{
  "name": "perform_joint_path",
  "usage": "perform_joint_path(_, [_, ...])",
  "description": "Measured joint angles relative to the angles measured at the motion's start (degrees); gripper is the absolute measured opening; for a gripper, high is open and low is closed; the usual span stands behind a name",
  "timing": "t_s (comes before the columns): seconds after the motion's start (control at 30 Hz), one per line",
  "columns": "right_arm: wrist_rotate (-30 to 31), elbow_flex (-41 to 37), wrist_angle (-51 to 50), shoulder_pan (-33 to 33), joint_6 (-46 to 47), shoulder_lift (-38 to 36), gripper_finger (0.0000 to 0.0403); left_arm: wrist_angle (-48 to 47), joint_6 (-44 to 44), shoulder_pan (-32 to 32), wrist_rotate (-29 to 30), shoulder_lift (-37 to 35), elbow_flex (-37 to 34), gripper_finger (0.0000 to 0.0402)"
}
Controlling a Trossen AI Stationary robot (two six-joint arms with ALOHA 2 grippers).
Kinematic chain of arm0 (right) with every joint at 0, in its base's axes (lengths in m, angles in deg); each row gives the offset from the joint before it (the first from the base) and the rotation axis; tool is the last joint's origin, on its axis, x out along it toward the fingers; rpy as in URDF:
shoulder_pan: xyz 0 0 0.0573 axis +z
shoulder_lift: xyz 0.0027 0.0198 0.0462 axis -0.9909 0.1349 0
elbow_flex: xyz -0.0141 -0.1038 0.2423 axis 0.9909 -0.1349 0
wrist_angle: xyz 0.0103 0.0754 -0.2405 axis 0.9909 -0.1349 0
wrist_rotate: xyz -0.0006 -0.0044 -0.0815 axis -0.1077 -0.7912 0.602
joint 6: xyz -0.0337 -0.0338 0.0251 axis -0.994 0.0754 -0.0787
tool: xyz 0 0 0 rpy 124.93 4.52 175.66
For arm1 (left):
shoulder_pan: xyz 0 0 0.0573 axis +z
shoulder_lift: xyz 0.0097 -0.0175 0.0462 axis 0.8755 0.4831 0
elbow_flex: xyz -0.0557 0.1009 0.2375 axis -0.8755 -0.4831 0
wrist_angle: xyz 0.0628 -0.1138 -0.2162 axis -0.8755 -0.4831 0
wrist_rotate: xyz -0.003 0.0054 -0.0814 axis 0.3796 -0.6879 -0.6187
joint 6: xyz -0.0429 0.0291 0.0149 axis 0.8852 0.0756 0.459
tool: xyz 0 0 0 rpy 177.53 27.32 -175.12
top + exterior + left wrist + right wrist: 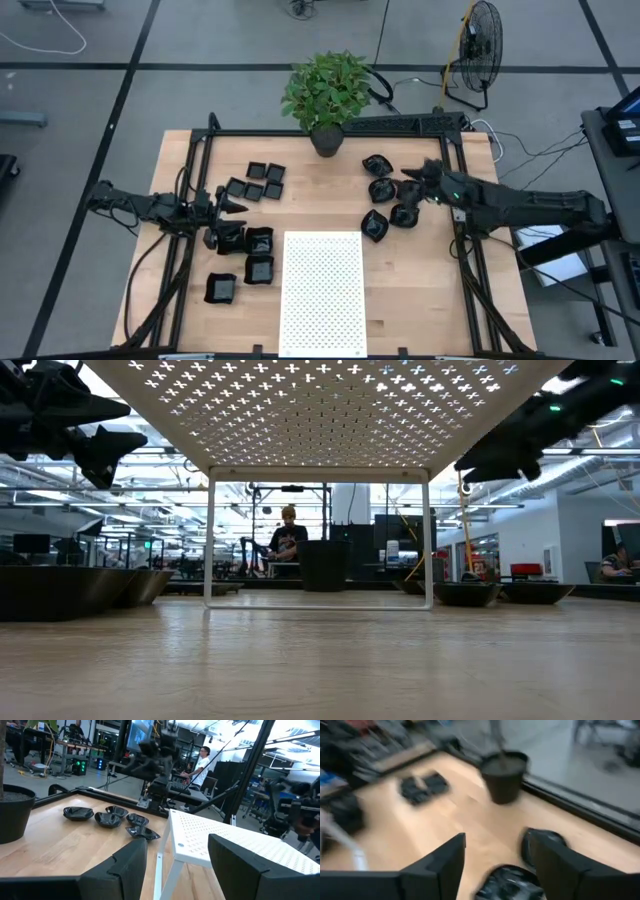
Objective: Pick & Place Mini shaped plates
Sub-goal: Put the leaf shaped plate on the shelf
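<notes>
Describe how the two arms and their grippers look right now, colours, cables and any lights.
Both arms are dark, near black, built of slim jointed segments with thin black cables along them. The left gripper ends in two pointed black fingers, blocky and matte in its wrist view. The right gripper looks the same, and a small green light glows on that arm behind it.

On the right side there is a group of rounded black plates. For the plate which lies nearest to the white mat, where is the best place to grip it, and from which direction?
Grip the rounded plate by its raised rim, coming straight down, one finger inside and one outside. It lies flat and shallow, so a sideways approach would likely find little to pinch. The edge facing the white mat looks freest; another plate sits close on the far side. The right end effector, open, is nearest.
</notes>
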Motion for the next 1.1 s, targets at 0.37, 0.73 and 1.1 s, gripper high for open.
perform_joint_path(0.37, [-23.10, 24.70, -15.34, -28.89, -11.56, 34.47, 0.0209, -0.01, 0.00, 0.00, 0.02, 0.00, 0.00, 0.0214])
perform_joint_path(0.73, [-23.96, 24.10, -13.60, -36.54, -14.06, 49.60, 0.0205, 0.00, 0.00, 0.00, 0.00, 0.00, 0.00, 0.0214])
perform_joint_path(1.1, [-24.24, 24.10, -9.57, -34.99, -10.55, 52.98, 0.0196, -0.02, 0.00, -0.02, 0.02, 0.00, 0.00, 0.0214])
